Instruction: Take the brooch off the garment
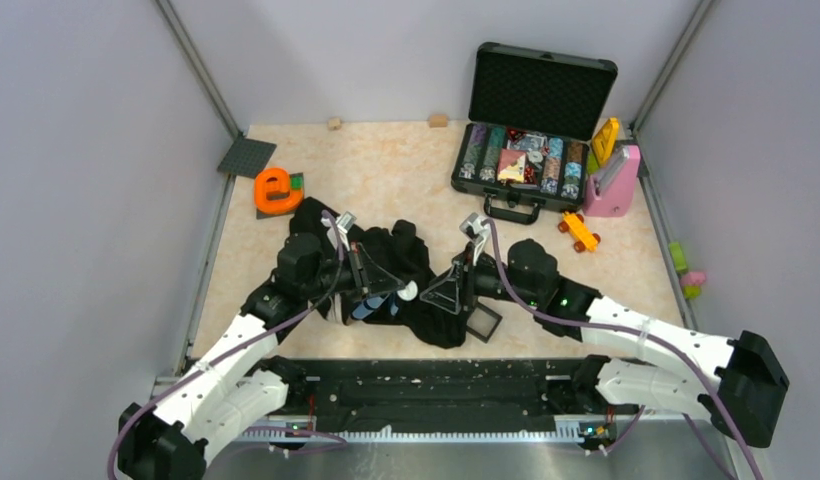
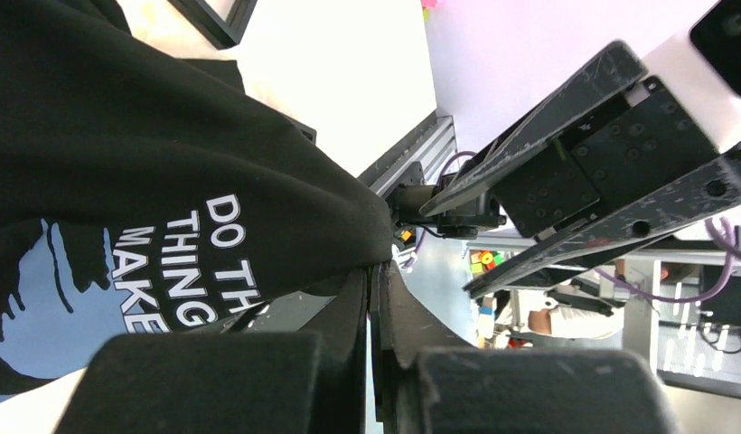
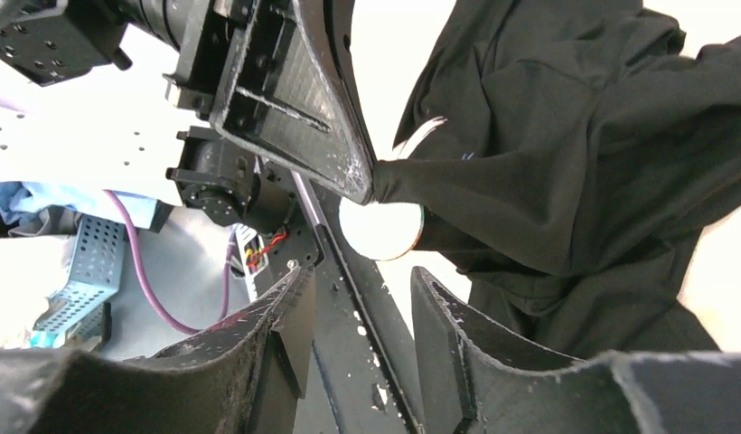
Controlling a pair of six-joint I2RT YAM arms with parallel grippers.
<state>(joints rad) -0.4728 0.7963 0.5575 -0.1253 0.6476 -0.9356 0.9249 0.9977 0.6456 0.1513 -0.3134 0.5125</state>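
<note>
The garment [image 1: 406, 262] is a black cloth top bunched at the table's middle; its blue patch with white letters shows at the lower left of the left wrist view [image 2: 168, 262]. My left gripper [image 1: 386, 292] is shut on a fold of the garment [image 2: 349, 226], pinched at its fingertips [image 2: 378, 271]. The brooch [image 1: 408, 291] is a small round disc with a green edge, hanging on the cloth just beside that pinch [image 3: 380, 231]. My right gripper [image 3: 358, 285] is open and empty, its jaws just short of the brooch and apart from it. It sits right of the brooch in the top view [image 1: 438, 298].
A square black frame [image 1: 483, 321] lies by the garment's near right edge. An open case of poker chips [image 1: 531, 165] stands at the back right beside a pink object [image 1: 613, 185] and an orange toy car [image 1: 578, 232]. An orange object [image 1: 276, 190] and a dark plate [image 1: 246, 157] sit at the back left.
</note>
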